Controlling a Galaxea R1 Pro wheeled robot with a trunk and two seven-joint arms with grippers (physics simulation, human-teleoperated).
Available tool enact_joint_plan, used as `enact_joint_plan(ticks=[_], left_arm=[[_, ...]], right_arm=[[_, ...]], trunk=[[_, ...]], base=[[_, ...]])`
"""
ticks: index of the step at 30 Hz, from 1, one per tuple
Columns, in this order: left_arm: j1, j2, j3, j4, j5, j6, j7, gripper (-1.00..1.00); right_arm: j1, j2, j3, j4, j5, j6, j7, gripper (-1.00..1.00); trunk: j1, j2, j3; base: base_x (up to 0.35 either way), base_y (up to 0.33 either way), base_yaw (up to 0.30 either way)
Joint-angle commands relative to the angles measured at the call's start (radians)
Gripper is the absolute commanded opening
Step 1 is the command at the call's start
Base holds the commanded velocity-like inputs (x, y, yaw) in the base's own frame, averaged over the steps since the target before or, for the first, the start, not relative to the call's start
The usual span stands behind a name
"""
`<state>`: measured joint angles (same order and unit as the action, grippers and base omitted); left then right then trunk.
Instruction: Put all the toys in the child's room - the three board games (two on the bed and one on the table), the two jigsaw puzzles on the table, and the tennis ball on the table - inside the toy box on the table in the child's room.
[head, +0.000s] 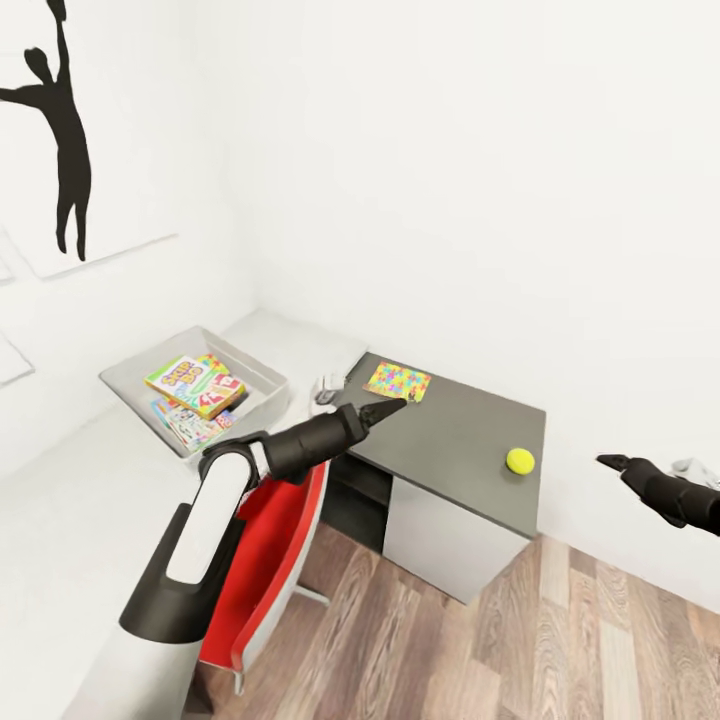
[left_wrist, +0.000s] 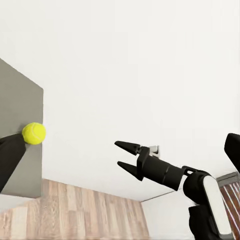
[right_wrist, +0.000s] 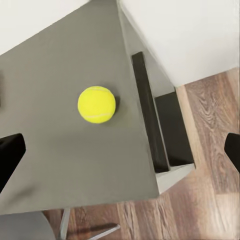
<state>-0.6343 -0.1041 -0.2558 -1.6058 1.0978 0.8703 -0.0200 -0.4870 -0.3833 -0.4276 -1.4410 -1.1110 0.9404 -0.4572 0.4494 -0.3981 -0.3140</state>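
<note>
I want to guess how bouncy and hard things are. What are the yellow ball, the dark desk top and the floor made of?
The ball looks fuzzy, like felt over rubber: matte yellow with a faint curved seam. The dark desk top looks like smooth painted board: flat grey, no grain, though I can't be sure. The floor looks like wood planks, with brown streaky grain and plank lines.

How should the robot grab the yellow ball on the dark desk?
Come straight down from above and close across the middle of the ball. It is round, so any side works, and it sits alone on the flat desk with room around it. The right pincer is nearer.
</note>
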Motion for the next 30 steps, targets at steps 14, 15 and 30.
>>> enact_joint_plan(ticks=[14, 15, 30], left_arm=[[-0.024, -0.020, -0.025, 0.001, 0.004, 0.004, 0.148, 1.00], [-0.027, -0.025, -0.026, 0.002, 0.005, 0.004, 0.162, 1.00], [-0.054, -0.046, -0.128, 0.002, 0.018, -0.003, 0.313, 1.00]], right_arm=[[-0.031, 0.003, 0.174, 0.002, 0.086, 0.003, -0.011, 1.00], [-0.033, 0.004, 0.191, 0.002, 0.099, 0.003, -0.011, 1.00], [-0.041, 0.010, 0.302, 0.001, 0.176, 0.003, -0.003, 1.00]], trunk=[[0.001, -0.002, 0.004], [0.001, -0.002, 0.004], [0.001, -0.002, 0.005]], base=[[0.000, 0.000, -0.252], [0.000, 0.000, -0.118], [0.000, 0.000, -0.041]])
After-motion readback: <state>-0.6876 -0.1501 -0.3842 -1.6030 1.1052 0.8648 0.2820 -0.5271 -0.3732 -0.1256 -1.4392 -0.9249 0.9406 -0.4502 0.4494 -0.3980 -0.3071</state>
